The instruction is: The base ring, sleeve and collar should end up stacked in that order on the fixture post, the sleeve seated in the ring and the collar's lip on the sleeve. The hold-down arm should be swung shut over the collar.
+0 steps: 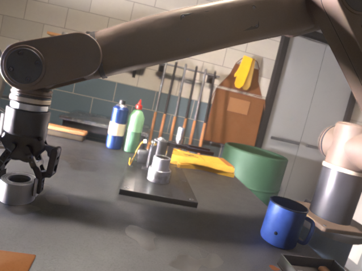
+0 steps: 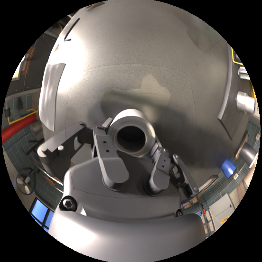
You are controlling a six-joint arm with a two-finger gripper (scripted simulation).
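The collar [image 1: 17, 188] [image 2: 132, 136], a short grey metal ring with a dark bore, sits on the bench at the far left and is clamped in my gripper [image 1: 19, 182] [image 2: 133, 141], which stands straight above it. The dark fixture plate [image 1: 157, 187] lies to the right, mid-bench. On it the sleeve [image 1: 160, 166] stands in the base ring [image 1: 158, 177] on the post. The hold-down arm [image 1: 187, 147] with its yellow handle [image 1: 134, 154] sits behind the stack, swung away from it.
Behind the fixture stand a blue spray can [image 1: 117, 125], a green bottle [image 1: 134, 127] and a rack of tools. Yellow gloves [image 1: 201, 163] and a green bin [image 1: 257, 169] lie right of the plate. A blue mug [image 1: 285, 223] stands near the robot base.
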